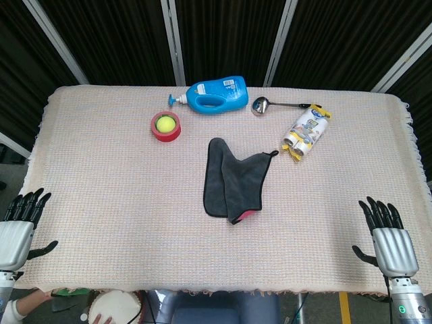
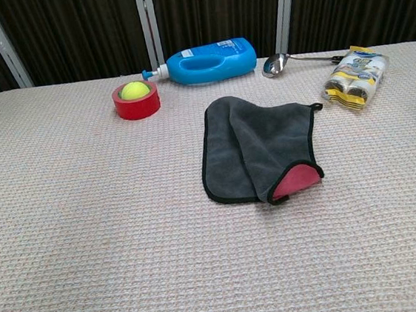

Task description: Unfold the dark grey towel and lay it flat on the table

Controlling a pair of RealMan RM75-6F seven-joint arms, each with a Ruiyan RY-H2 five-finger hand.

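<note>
The dark grey towel (image 1: 235, 179) (image 2: 259, 149) lies folded near the middle of the table, one flap doubled over so its red underside shows at the near right corner. A small hanging loop sticks out at its far right corner. My left hand (image 1: 19, 223) hovers over the table's near left edge, fingers spread, holding nothing. At the near right edge my right hand (image 1: 388, 239) hovers the same way, empty. Both hands are far from the towel and show only in the head view.
A blue detergent bottle (image 1: 214, 94) lies on its side at the back. A red tape roll (image 1: 166, 126) holds a yellow-green ball. A metal ladle (image 1: 264, 105) and a packaged item (image 1: 307, 131) lie at the back right. The woven tablecloth (image 1: 101, 189) covers the table.
</note>
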